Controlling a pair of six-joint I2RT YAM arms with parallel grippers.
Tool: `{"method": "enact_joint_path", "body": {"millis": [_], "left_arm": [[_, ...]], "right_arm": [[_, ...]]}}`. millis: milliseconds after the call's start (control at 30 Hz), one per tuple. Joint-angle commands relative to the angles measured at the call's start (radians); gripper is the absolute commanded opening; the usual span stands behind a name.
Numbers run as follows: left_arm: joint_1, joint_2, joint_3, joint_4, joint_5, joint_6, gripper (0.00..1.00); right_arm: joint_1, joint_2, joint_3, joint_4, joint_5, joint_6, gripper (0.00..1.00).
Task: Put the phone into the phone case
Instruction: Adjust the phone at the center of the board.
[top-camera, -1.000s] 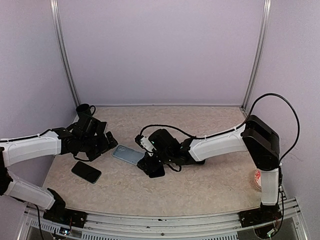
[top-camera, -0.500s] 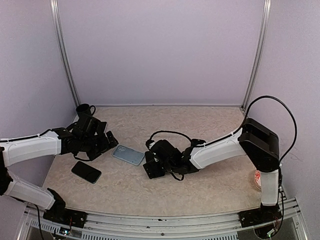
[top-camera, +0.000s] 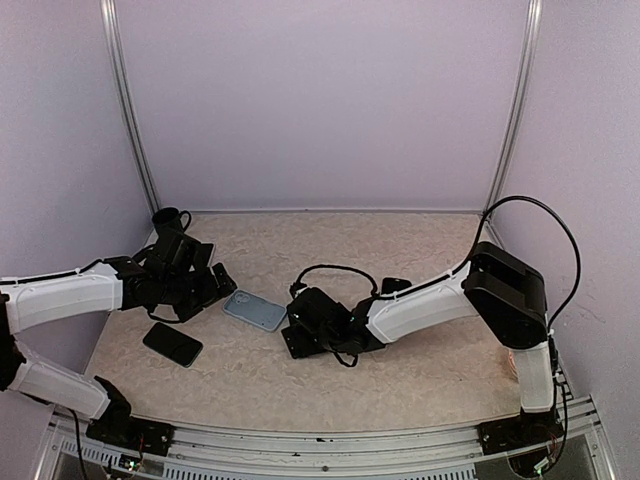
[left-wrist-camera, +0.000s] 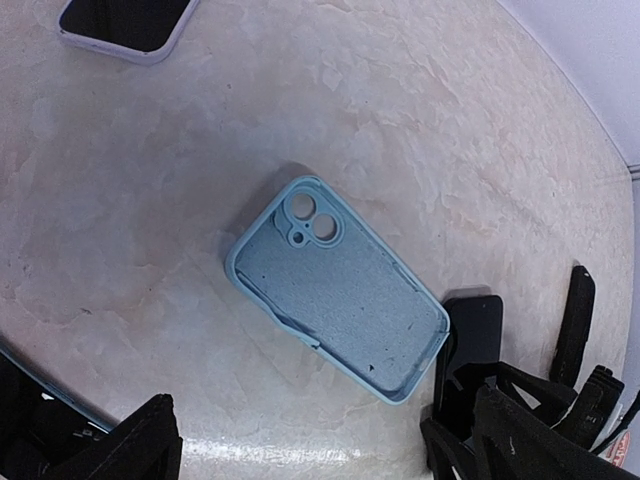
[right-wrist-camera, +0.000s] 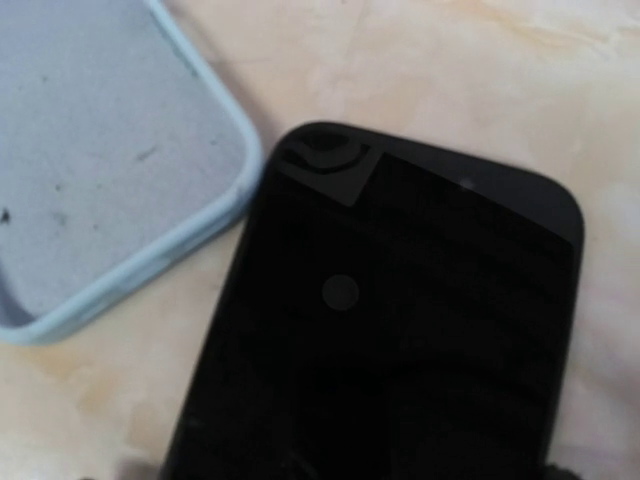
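Note:
The light blue phone case (top-camera: 255, 310) lies open side up on the table, empty, with its camera holes toward the left gripper (left-wrist-camera: 335, 285). A black phone (right-wrist-camera: 400, 330) lies flat just past the case's far end (left-wrist-camera: 470, 335), close to it but not inside it. My right gripper (top-camera: 298, 338) hangs very low over this phone, jaws spread wide; its fingertips are outside the right wrist view. My left gripper (top-camera: 215, 283) hovers open at the case's left end, holding nothing, with its fingers (left-wrist-camera: 130, 450) at the bottom of the left wrist view.
A second dark phone in a lilac case (top-camera: 172, 344) lies near the left edge of the table, also seen in the left wrist view (left-wrist-camera: 125, 25). Purple walls close in the table on three sides.
The right arm has sunk lower and shifted left, bringing its gripper down onto the black phone. The left arm, the case and the lilac-cased phone have not moved.

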Motion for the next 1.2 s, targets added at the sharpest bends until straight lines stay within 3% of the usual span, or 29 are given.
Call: {"method": "enact_joint_path", "body": {"millis": [0, 267, 633, 833, 1033, 1167], "left_arm": [[0.011, -0.013, -0.010, 0.015, -0.001, 0.001, 0.99], [0.012, -0.009, -0.010, 0.017, 0.003, 0.000, 0.99], [0.012, -0.007, -0.010, 0.018, 0.008, 0.007, 0.99], [0.012, 0.002, -0.008, 0.024, 0.015, 0.006, 0.99], [0.012, 0.000, -0.008, 0.024, 0.013, 0.005, 0.99], [0.012, -0.001, -0.013, 0.025, 0.012, 0.004, 0.99]], "right_arm": [[0.012, 0.013, -0.038, -0.048, 0.003, 0.056, 0.92], [0.012, -0.013, -0.065, -0.029, 0.014, 0.019, 0.72], [-0.029, -0.110, -0.134, 0.016, 0.018, -0.118, 0.71], [-0.048, -0.118, -0.140, 0.014, -0.035, -0.146, 0.74], [-0.055, -0.100, -0.129, -0.022, -0.083, -0.102, 0.89], [-0.057, -0.114, -0.136, -0.029, -0.109, -0.079, 0.92]]}}
